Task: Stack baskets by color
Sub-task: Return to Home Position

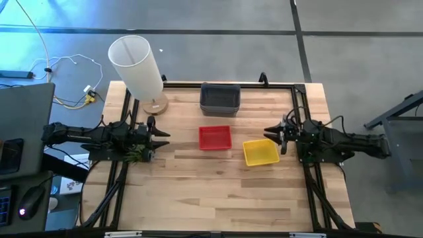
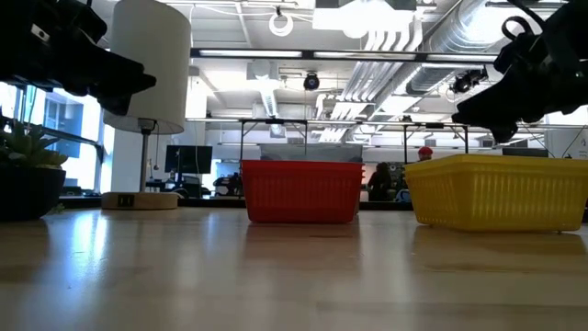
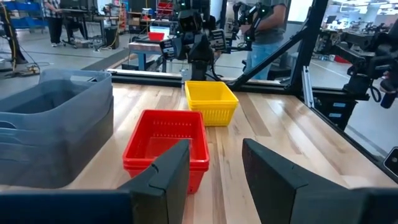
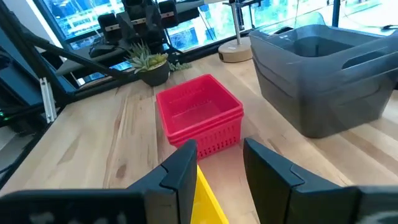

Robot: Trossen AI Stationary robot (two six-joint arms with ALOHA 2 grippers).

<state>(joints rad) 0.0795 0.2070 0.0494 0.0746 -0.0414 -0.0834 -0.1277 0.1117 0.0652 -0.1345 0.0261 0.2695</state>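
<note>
Currently we note nested perforated stacks: red baskets centred on the table, yellow baskets just beside them, translucent grey baskets farther back. Left gripper and right gripper hover at opposite sides, fingers spread.

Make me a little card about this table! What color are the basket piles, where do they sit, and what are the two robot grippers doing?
Red baskets: one pile, middle of the table
Yellow baskets: one pile, beside the red, nearest the right gripper
Grey baskets: one pile, at the table edge beyond the red
Left gripper: open, empty, left side
Right gripper: open, empty, right side
White cylinder: corner by the left arm
</note>
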